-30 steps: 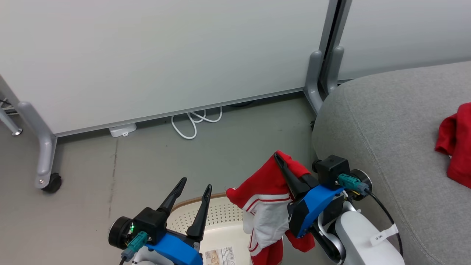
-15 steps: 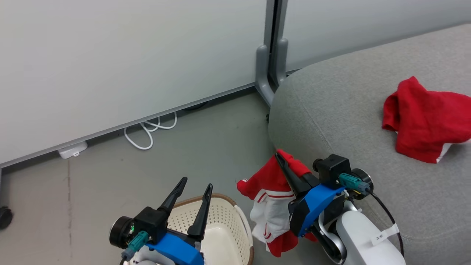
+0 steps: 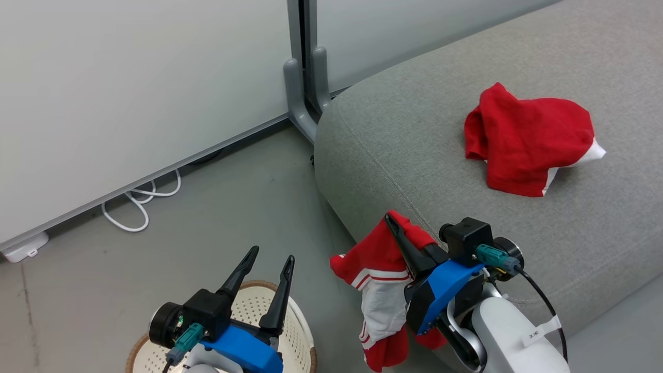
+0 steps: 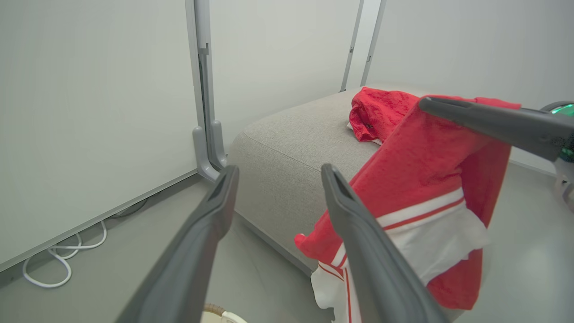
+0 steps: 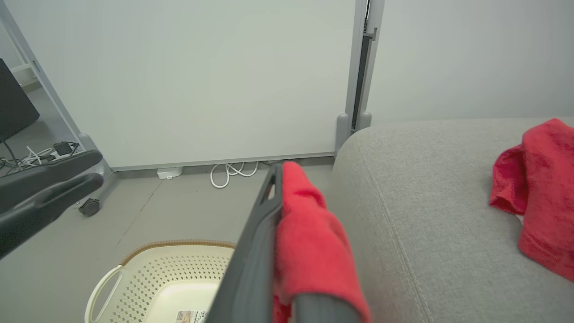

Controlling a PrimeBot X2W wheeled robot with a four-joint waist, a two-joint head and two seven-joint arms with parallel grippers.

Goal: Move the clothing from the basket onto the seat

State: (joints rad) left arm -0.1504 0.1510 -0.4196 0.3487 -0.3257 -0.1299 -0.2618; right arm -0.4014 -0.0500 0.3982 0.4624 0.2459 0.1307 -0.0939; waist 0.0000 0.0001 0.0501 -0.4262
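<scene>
My right gripper is shut on a red and white piece of clothing, which hangs from it beside the seat's near corner. In the right wrist view the fabric drapes over the closed fingers. Another red garment lies crumpled on the grey seat. The cream perforated basket stands on the floor at the lower left, below my left gripper, which is open and holds nothing. The left wrist view shows those open fingers with the hanging garment to their right.
A pale partition wall with a grey post foot stands behind the seat's corner. A white cable loops on the grey floor along the wall. In the right wrist view a caster leg stands far left.
The camera has turned right, so the whole picture slid left: more of the seat and the garment on it shows, and the basket sits further left. Both grippers keep their state.
</scene>
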